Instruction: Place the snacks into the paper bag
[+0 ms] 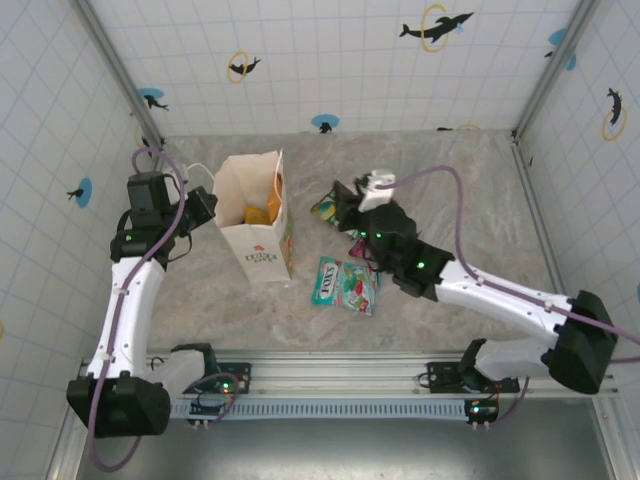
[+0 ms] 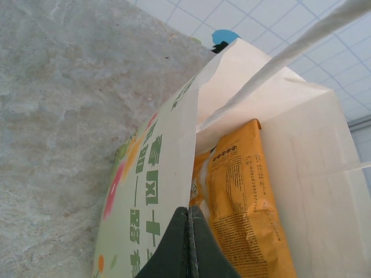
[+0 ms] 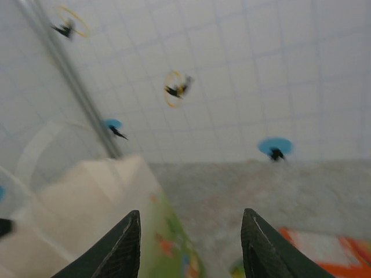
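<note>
The white paper bag [image 1: 255, 225] stands upright with its top open, left of the table's centre. My left gripper [image 1: 207, 203] is shut on the rim of the bag's left wall [image 2: 174, 168], the jaws [image 2: 190, 229] pressed flat together on the paper. Inside the bag stands an orange packet [image 2: 243, 202], seen from above as an orange snack [image 1: 264, 212]. A teal packet [image 1: 345, 285] lies flat in front of the bag's right side. My right gripper [image 1: 343, 200] hovers open and empty just right of the bag, over a green packet [image 1: 322, 209]. In the blurred right wrist view the right gripper [image 3: 191, 212] faces the tiled back wall, with the bag [image 3: 87, 202] off to the left.
A red-orange packet [image 3: 324, 249] lies on the table at the lower right of the right wrist view. Another packet [image 1: 356, 246] lies partly under the right arm. Tiled walls close in the marbled table [image 1: 470, 200] on three sides.
</note>
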{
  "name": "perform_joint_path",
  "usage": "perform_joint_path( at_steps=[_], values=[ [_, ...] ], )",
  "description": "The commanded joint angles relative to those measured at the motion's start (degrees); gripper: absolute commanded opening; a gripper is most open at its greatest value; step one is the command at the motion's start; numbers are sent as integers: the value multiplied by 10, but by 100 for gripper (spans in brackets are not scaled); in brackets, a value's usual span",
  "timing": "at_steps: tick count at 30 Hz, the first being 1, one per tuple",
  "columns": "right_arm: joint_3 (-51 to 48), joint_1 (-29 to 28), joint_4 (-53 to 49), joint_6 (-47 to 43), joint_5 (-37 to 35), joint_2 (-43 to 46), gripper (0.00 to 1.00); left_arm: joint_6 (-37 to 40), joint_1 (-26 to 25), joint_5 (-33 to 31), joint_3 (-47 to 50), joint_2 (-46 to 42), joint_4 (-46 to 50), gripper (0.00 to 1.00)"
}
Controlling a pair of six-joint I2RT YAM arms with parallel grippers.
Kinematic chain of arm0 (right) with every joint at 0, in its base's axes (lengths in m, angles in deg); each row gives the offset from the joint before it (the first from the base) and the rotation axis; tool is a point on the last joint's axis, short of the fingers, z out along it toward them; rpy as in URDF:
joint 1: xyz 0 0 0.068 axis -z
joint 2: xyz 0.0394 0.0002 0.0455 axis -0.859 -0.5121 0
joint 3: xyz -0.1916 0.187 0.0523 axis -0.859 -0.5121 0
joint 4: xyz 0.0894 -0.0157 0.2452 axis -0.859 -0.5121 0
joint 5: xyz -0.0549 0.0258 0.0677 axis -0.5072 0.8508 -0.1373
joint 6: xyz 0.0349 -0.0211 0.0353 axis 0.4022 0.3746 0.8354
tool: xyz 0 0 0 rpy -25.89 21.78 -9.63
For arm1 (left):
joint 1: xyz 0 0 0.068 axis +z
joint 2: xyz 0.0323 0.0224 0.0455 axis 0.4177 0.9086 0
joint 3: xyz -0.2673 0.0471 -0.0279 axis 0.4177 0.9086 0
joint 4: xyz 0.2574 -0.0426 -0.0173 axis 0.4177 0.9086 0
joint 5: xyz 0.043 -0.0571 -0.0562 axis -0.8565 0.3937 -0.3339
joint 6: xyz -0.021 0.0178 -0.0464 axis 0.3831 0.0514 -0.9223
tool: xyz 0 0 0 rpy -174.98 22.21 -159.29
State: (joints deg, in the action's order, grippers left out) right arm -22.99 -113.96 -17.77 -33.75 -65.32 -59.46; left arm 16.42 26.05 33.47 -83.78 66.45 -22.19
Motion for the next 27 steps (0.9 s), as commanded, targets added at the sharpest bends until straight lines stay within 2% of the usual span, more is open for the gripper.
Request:
perform_joint_path(
  at_steps=[1, 4, 7, 10, 14, 17, 22, 27],
  values=[
    [-96, 77, -58, 139, 90, 65, 49, 4, -1, 1, 1, -9, -13, 0],
    [-172, 156, -55, 179, 175, 108, 50, 4, -1, 5, 3, -8, -14, 0],
    [-218, 244, -64, 191, 270, 124, 57, 2, -1, 6, 5, -10, -19, 0],
    [-249, 333, -77, 200, 353, 112, 67, 1, -2, 8, 3, -10, -21, 0],
    [-284, 414, -41, 205, 466, 64, 70, -2, -1, 9, 3, -8, -23, 0],
    [-291, 436, -10, 207, 508, 25, 71, -3, -1, 9, 2, -7, -23, 0],
    [-285, 440, 44, 216, 565, -42, 71, -2, -1, 7, 0, -8, -22, 0],
    [-280, 440, 80, 229, 571, -96, 71, -2, -1, 8, -1, -7, -22, 0]
  ],
)
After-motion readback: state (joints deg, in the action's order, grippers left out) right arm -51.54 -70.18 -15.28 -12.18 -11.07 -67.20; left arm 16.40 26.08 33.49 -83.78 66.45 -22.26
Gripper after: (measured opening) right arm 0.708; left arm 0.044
